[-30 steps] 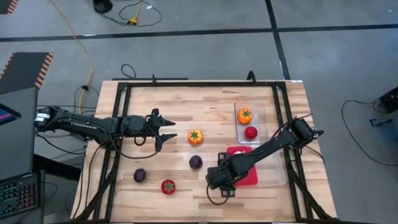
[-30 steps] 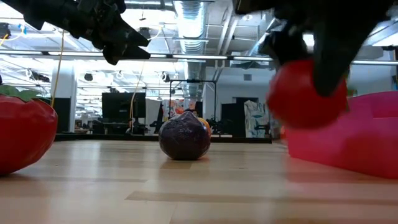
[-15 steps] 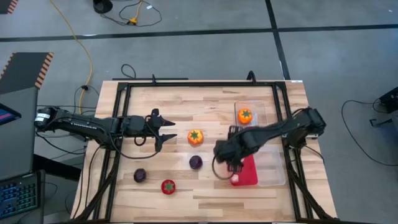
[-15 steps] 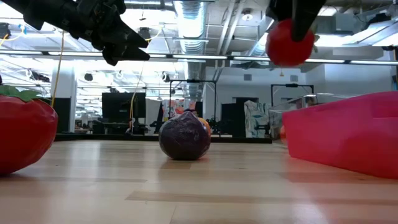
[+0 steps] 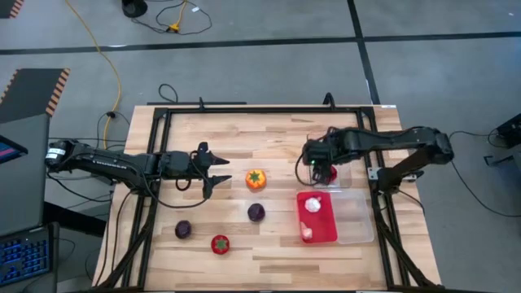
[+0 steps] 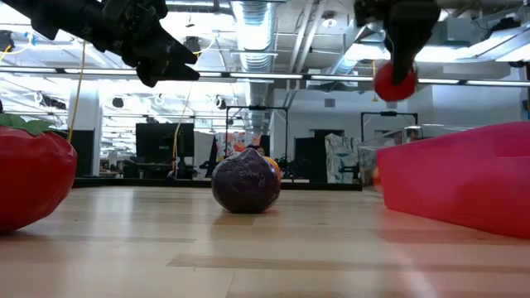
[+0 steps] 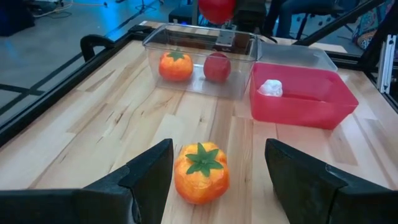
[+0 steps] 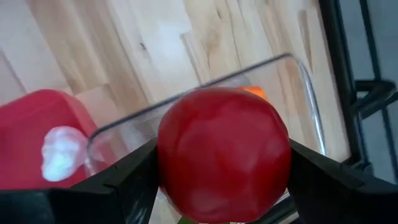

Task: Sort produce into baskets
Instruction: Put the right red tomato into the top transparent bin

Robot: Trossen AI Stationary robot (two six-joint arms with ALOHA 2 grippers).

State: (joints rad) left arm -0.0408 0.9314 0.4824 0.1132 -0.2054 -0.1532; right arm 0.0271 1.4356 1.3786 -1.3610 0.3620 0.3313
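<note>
- Wooden table (image 5: 277,134), butcher-block top inside a black frame, grey floor around it; we log what sits on it from the near edge outward.
- Red round piece with a green top (image 5: 220,243), at about 7 o'clock from the table's middle, nearest the front edge.
- Two dark purple balls: one (image 5: 183,229) just at 10 o'clock of that red piece, the other (image 5: 256,212) closer to the middle.
- Red basket (image 5: 324,226), at 4 o'clock, holding two white garlic bulbs (image 5: 313,205); a clear basket (image 5: 358,220) lies along its 3 o'clock side.
- Orange piece with a green top (image 5: 256,179), loose on the wood near the middle; we see it just ahead of the left gripper's fingers in the left wrist view.
- Left gripper (image 5: 220,172), at 9 o'clock, above the table, fingers spread wide and holding nothing.
- Second clear basket (image 7: 200,59), at 2 o'clock, beyond the red one; we count an orange piece (image 7: 175,65) and a red ball (image 7: 216,66) inside.
- Right gripper (image 8: 221,163), above that far clear basket, fingers closed on a red round tomato (image 8: 222,162); we see it clear of the basket's rim, in the air.
</note>
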